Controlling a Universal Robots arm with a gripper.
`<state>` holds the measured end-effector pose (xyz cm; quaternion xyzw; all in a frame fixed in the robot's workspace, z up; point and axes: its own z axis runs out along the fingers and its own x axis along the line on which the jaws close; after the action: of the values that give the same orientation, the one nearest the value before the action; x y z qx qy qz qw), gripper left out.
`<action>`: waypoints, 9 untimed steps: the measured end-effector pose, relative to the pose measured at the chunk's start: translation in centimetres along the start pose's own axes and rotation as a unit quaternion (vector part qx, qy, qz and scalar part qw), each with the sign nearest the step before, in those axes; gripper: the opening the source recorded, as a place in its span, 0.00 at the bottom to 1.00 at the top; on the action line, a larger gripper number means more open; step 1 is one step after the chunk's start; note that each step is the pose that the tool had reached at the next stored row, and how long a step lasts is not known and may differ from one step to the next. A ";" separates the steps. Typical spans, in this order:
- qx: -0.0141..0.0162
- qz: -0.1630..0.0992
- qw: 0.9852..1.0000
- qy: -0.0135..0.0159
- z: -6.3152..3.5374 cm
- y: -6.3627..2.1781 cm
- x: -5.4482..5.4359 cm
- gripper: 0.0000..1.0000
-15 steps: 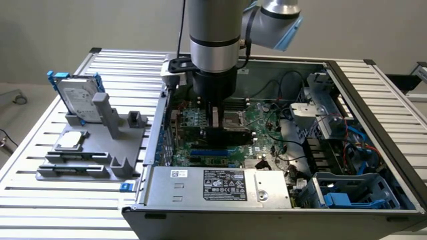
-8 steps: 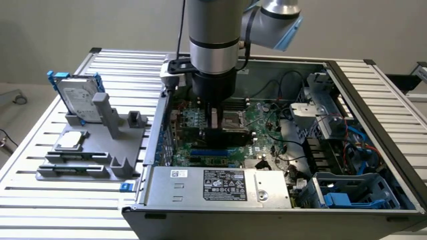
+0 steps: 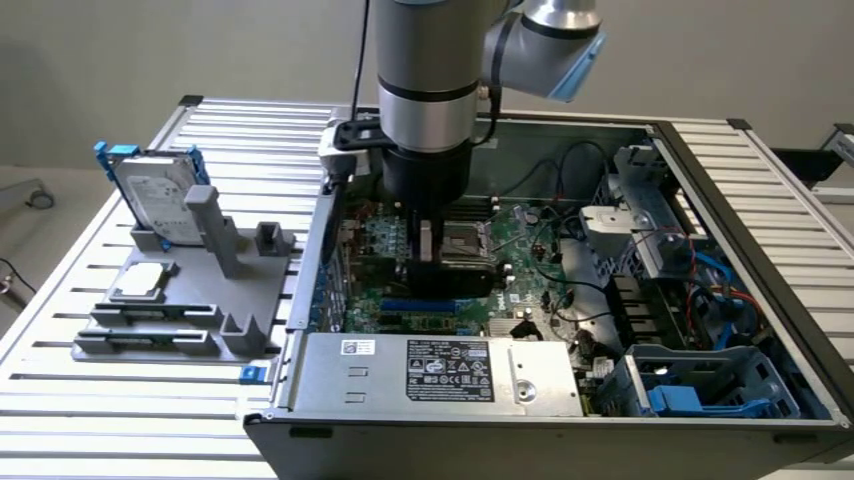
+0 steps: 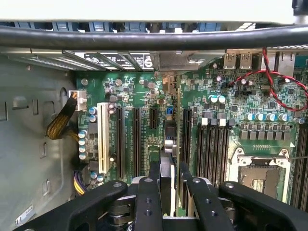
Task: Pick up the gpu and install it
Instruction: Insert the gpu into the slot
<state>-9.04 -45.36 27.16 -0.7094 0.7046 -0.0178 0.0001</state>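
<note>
Below me stands a slatted aluminium table (image 3: pixel 134 420), a plain pale wall (image 3: pixel 200 50) behind it and grey floor (image 3: pixel 27 235) past its edge at the exterior view's left.

**Your gpu (image 3: pixel 447 279), upright inside the computer case**
You see it standing on edge in the gripper (image 4: pixel 169 167), black shroud outward, low over the green motherboard's slots; whether it touches them is unclear.

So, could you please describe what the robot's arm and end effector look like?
The arm is a thick silver-grey cylinder with a black ring around it and a rounded joint capped in light blue. A thin black cable runs alongside it. The end effector is black, with sturdy linkage bars and two narrow fingers dotted with round screw holes.
</note>
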 end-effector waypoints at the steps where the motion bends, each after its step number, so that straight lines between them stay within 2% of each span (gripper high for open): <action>1: -0.001 0.001 1.000 0.000 0.00 0.00 0.1 0.27; 9: -0.007 0.010 1.000 0.000 0.05 0.01 0.4 0.27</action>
<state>-9.04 -45.79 27.12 -0.7024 0.7117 -0.0128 -0.0052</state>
